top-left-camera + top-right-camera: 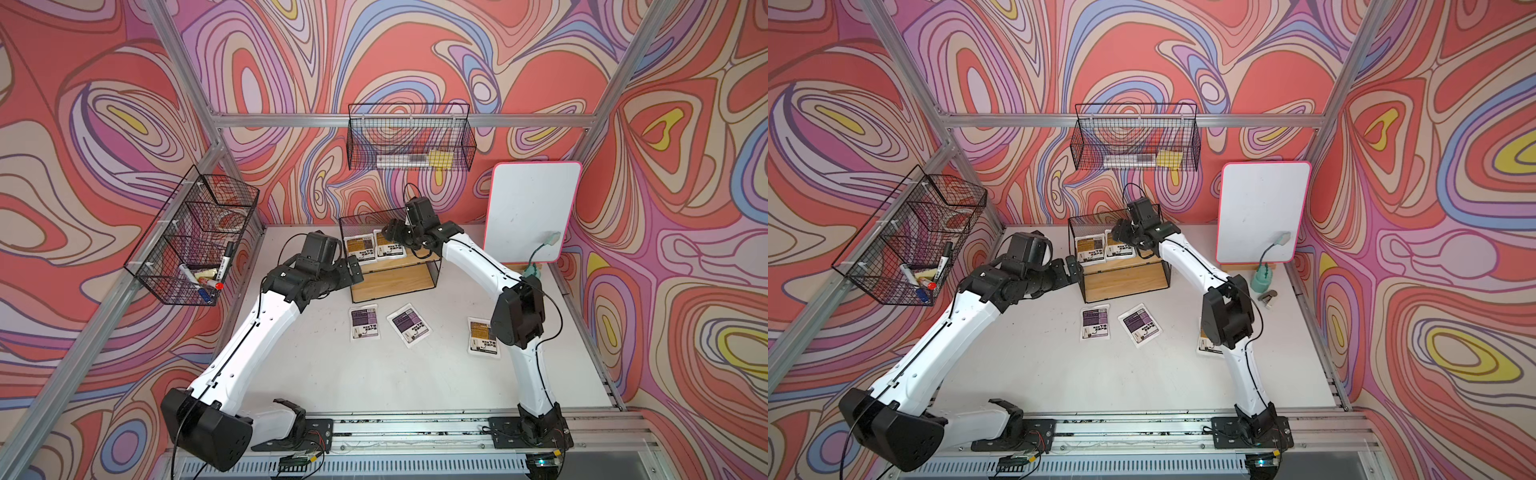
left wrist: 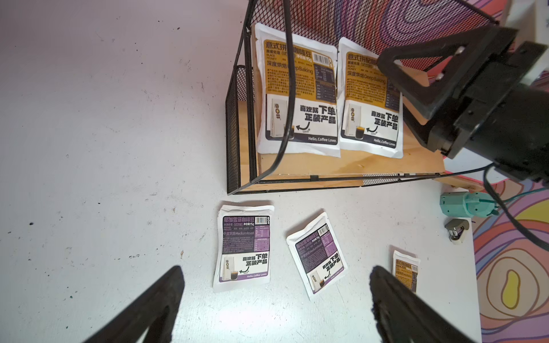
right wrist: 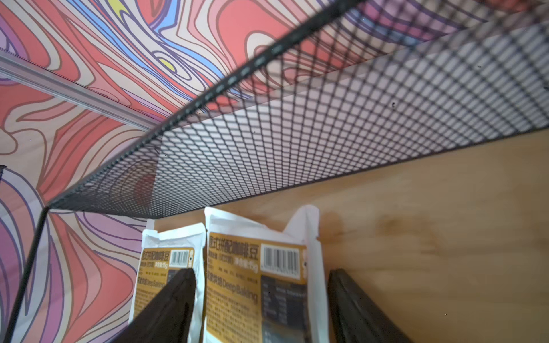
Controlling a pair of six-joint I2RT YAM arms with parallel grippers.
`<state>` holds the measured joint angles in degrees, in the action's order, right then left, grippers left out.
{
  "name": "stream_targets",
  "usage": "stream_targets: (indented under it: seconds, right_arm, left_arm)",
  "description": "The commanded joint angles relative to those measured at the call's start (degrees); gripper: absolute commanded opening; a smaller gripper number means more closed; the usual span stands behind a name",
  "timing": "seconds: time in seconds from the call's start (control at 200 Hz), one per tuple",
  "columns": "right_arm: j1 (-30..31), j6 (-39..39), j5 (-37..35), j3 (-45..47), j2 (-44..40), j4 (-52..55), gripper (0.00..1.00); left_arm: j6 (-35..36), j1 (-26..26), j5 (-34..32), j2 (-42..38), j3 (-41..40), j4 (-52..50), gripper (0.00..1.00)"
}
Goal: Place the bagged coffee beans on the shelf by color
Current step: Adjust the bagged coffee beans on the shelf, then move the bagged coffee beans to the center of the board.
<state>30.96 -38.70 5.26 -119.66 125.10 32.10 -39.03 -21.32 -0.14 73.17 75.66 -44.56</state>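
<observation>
Right jaws and left jaws are open and empty; lift the right ones straight up without bumping the orange bag (image 3: 261,282) on the shelf (image 3: 416,222).

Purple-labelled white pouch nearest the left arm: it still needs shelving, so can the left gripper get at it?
Probably yes: the open left gripper is close, and the purple-labelled white pouch lies flat with nothing over it.
</observation>
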Motion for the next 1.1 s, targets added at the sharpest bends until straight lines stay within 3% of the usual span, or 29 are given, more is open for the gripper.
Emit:
stream_targets:
  seconds: [0.0, 0.355, 0.641, 0.856, 1.097]
  right_arm:
    - [0.4, 1.5, -1.1, 3.1, -7.1, -0.8, 0.73]
    - [-0.3, 0.2, -1.1, 23.1, -28.4, -1.4, 0.74]
    - [-6.6, -4.7, -0.4, 49.3, -45.7, 1.6, 0.75]
    - [-13.7, -6.4, -0.3, 64.9, -54.0, 4.0, 0.77]
    - [-19.6, -5.9, -0.6, 71.7, -56.4, 7.7, 0.81]
  left_arm:
    - [0.3, 0.5, -0.1, -0.9, -0.4, 0.8, 0.99]
    - [1.1, 0.4, 2.2, -4.8, -6.6, 2.3, 0.99]
    - [-2.1, -0.6, 7.7, -10.6, -18.4, 6.5, 0.99]
    - [-4.1, -7.8, 6.5, -12.5, -24.5, 8.9, 0.99]
    - [-5.3, -16.5, 4.7, -7.3, -25.6, 12.6, 0.99]
